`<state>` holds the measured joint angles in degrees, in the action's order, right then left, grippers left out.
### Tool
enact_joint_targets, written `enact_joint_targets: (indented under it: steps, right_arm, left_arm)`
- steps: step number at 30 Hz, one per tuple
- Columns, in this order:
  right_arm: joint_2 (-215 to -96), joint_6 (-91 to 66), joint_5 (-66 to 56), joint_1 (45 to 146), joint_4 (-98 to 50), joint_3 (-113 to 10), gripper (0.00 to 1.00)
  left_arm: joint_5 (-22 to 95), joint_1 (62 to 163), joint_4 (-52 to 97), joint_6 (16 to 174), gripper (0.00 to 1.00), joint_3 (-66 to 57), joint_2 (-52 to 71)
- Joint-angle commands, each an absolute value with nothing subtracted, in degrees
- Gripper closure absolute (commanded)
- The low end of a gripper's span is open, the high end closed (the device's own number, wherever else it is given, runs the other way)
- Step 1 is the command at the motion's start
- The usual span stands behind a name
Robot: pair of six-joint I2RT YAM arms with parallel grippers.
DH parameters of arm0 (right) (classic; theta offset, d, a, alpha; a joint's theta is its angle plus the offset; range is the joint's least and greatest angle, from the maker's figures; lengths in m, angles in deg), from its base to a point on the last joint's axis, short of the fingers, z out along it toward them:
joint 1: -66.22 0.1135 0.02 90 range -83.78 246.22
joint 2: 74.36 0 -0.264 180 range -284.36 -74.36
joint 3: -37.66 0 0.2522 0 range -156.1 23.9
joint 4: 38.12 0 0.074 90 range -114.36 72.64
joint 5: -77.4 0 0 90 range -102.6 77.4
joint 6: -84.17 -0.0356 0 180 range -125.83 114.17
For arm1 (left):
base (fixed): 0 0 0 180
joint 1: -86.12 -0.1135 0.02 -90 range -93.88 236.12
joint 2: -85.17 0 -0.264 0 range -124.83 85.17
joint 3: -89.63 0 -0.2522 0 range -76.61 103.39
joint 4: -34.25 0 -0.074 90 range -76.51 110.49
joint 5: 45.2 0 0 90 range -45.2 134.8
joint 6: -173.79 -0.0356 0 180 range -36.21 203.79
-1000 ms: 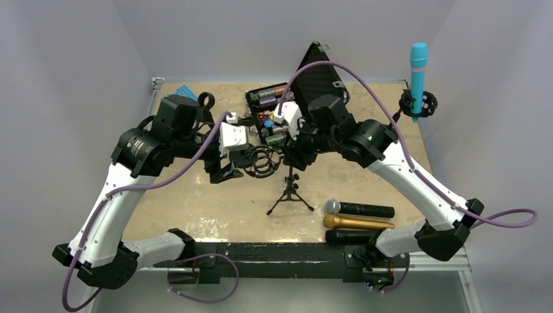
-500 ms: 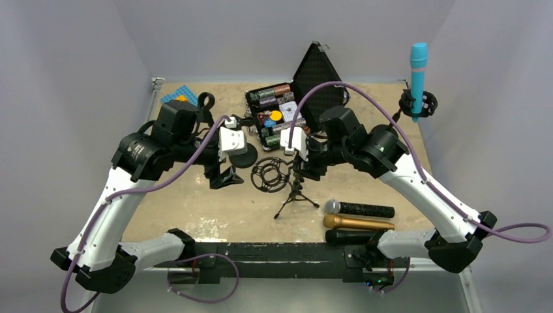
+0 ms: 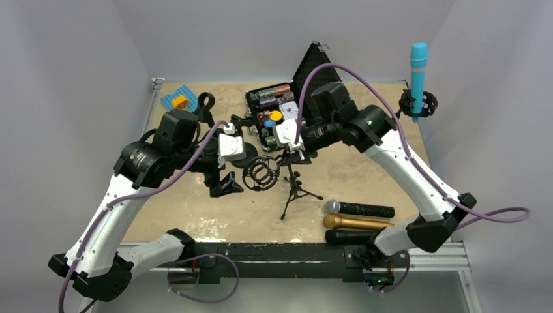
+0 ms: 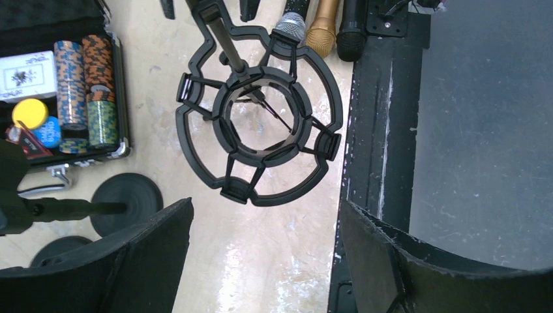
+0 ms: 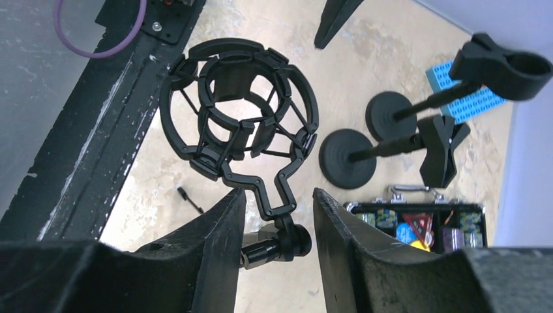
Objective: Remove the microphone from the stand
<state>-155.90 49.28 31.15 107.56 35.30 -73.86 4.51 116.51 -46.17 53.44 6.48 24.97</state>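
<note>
Pale grey walls (image 3: 65, 78) box in a mottled tan table (image 3: 385, 169). Near the middle of the overhead view, the small black tripod stand (image 3: 297, 192) no longer stands straight as it did a second ago. It has shifted a little to the right and now leans, so its black ring-shaped shock mount (image 3: 261, 175) faces left. That mount is empty.

The right gripper (image 5: 277, 195) has narrowed over the last second. Its fingers sit either side of the mount's stem and swivel knob and seem to pinch it, and the stand's lean fits a hold. The left gripper (image 4: 264, 205) has dropped toward the ring and looks straight through it, jaws spread wide with nothing between them.

The only microphone in a cradle is the turquoise-blue microphone (image 3: 418, 65), upright at the upper right of the overhead view and well apart from both arms. A silver-grilled black microphone (image 3: 360, 209), a gold microphone (image 3: 358, 223) and a plain black microphone (image 3: 349, 236) lie side by side at lower right. Moving the empty tripod therefore probably does little toward freeing the blue one.
</note>
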Motion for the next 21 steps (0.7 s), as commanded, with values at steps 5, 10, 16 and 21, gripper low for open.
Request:
enact_joint_targets:
  steps: [5, 10, 16, 21]
  right_arm:
    - [-156.37, 64.34, 33.02, 106.88, 45.28, -77.15, 0.54]
    - [-153.27, 55.95, 32.12, 103.37, 39.84, -74.37, 0.45]
    - [-147.35, 40.89, 25.4, 102.78, 31.18, -71.76, 0.26]
    - [-150.63, 28.62, 20.9, 102.94, 36.98, -78.43, 0.23]
  left_arm:
    - [1.82, 116.17, -41.03, 59.15, 0.13, 4.28, 25.05]
    - [-1.79, 116.11, -39.17, 60.38, 0.12, 3.83, 23.74]
    - [-9.17, 116.14, -32.11, 64.13, 0.11, 2.74, 22.13]
    - [-14.61, 116.17, -24.74, 69.14, 0.09, 2.5, 19.67]
